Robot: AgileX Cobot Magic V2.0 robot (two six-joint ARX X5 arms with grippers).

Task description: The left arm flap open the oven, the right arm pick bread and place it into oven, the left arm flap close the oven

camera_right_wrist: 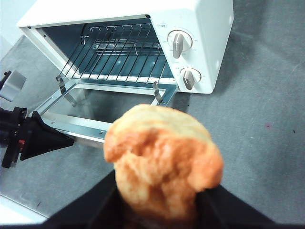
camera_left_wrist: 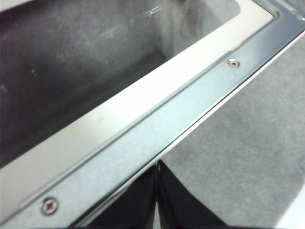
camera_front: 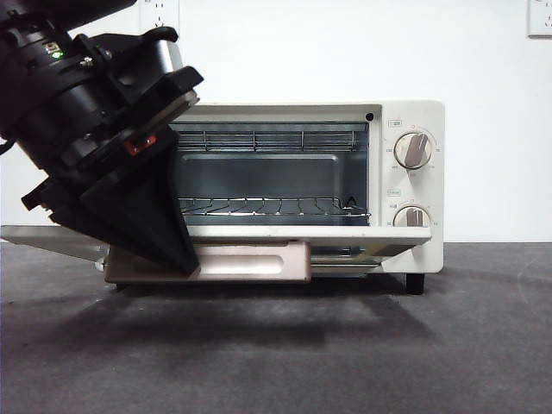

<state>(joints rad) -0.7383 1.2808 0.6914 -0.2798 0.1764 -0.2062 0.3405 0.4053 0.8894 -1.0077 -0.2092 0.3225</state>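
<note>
The cream-white oven (camera_front: pixel 405 116) stands with its glass door (camera_front: pixel 302 233) folded down not quite flat, the beige handle (camera_front: pixel 250 263) at the front. The wire rack (camera_front: pixel 267 207) inside is bare. My left gripper (camera_front: pixel 177 259) is shut, its tip resting at the door's front edge near the left end; the left wrist view shows the door's metal frame (camera_left_wrist: pixel 143 143) just beyond the closed left gripper (camera_left_wrist: pixel 156 191). My right gripper (camera_right_wrist: pixel 164 202) is shut on the golden-brown bread (camera_right_wrist: pixel 162 162), held above the table in front of the open oven (camera_right_wrist: pixel 205 28). The right arm is out of the front view.
Two beige knobs (camera_front: pixel 414 148) sit on the oven's right panel. The left arm's black body (camera_front: pixel 86 112) fills the upper left of the front view. In the right wrist view the left gripper (camera_right_wrist: pixel 47 140) lies at the door's corner. Dark grey table (camera_front: pixel 345 345) stretches in front.
</note>
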